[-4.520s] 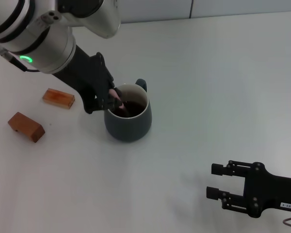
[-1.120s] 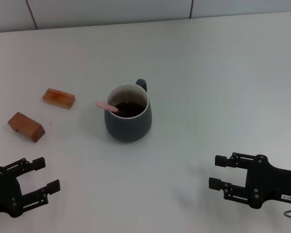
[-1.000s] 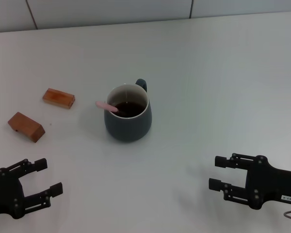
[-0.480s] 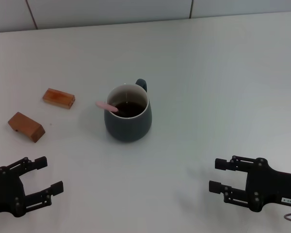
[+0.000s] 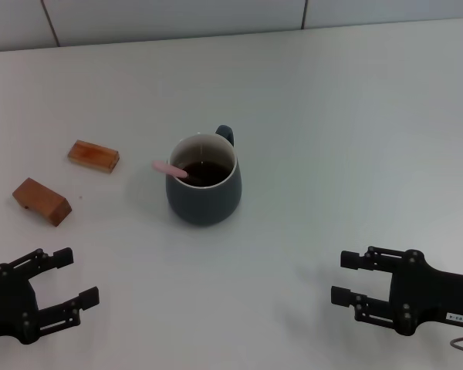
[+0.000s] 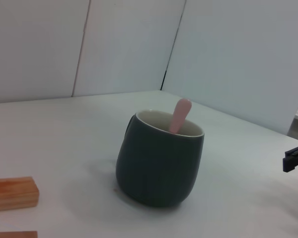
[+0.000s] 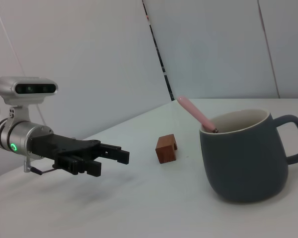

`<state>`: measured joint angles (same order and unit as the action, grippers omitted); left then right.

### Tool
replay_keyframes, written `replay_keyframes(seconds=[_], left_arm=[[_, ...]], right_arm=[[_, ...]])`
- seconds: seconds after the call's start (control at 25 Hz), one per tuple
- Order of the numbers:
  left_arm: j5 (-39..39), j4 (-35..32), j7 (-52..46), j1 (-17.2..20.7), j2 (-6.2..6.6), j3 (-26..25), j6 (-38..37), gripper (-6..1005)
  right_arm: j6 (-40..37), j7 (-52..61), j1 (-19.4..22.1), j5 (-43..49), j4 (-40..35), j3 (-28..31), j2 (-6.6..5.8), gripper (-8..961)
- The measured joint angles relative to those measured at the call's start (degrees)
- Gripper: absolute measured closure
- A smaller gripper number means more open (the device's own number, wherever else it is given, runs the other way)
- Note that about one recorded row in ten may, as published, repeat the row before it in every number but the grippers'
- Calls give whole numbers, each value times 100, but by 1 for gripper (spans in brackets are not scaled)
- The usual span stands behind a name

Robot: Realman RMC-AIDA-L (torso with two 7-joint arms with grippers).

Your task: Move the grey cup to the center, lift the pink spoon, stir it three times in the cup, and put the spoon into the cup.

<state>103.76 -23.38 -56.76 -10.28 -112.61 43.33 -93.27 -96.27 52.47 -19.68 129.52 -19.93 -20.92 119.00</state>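
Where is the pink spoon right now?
In the head view, the pink spoon stands inside the grey cup near the table's middle, its handle leaning over the rim toward the robot's left.

A plain white counter (image 5: 355, 131) fills nearly the whole head view, matte and evenly lit, with only soft, faint shadows on it. Along its far edge rises a pale grey-white wall (image 5: 177, 15) of flat panels, split by thin dark vertical seams (image 6: 174, 45) that show in all three views.
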Motion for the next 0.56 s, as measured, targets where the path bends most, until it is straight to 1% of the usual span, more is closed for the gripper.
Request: replay_keyframes(seconds=[0.56], left_arm=[[24,-16,-34,0,7,0,-43,167]], right_arm=[[13,0,-9,0,-2,0,0,321]])
